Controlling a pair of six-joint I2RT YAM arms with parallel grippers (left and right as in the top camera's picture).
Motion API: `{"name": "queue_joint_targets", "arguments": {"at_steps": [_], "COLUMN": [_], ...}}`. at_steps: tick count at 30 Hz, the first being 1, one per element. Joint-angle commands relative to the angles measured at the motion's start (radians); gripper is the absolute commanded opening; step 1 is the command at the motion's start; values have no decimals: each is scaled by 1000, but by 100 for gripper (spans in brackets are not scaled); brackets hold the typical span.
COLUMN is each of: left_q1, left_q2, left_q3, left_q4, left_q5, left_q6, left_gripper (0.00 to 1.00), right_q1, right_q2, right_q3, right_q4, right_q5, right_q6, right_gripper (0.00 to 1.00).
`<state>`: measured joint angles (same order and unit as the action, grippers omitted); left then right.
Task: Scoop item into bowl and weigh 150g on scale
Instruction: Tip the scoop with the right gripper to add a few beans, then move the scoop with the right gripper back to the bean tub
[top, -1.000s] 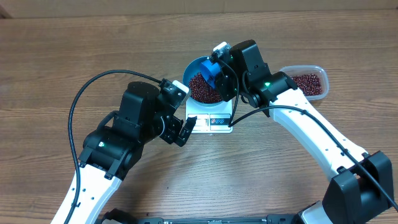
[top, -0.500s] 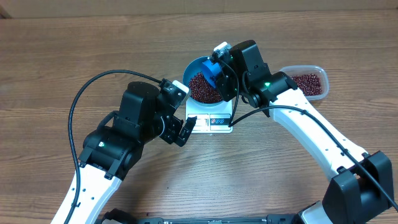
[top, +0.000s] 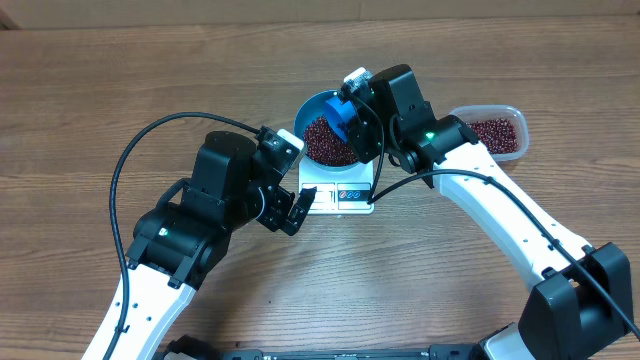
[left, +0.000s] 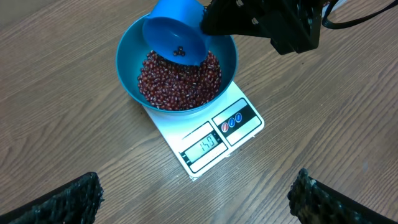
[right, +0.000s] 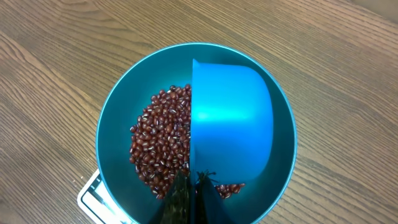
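Gripping small blue plastic scoop (right: 230, 118) with right gripper (right: 193, 178) over round deep blue bowl (left: 127, 74) of red-brown beans (left: 180, 84) on white square scale (left: 217, 134); left gripper (left: 196, 202) agape, empty.

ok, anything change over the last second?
No visible change. The right hand stays shut on the scoop, which is tipped over the bowl of beans on the scale. The left hand stays open near the scale's front left corner.
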<state>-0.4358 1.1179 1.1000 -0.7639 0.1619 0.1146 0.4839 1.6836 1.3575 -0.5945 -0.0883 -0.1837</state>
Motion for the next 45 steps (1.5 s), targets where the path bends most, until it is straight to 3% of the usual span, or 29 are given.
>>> {"name": "queue_joint_targets", "arguments": {"at_steps": [1, 22, 34, 45], "left_q1": [3, 3, 3, 3], "left_q2": [6, 6, 6, 6], "left_q3": [-4, -4, -4, -4], "left_q4": [1, 1, 1, 1], "left_q5": [14, 14, 15, 14], "left_q6": [19, 19, 19, 19], "left_gripper": [100, 99, 99, 100], "right_q1": [-3, -3, -46, -200], "right_q2": [-42, -42, -137, -314], "right_q3": [31, 31, 32, 32], "right_q4": [9, 9, 10, -19], "right_q5": [10, 9, -27, -20], "right_q6": [-1, 0, 383, 418], "right_gripper": [4, 4, 4, 4]}}
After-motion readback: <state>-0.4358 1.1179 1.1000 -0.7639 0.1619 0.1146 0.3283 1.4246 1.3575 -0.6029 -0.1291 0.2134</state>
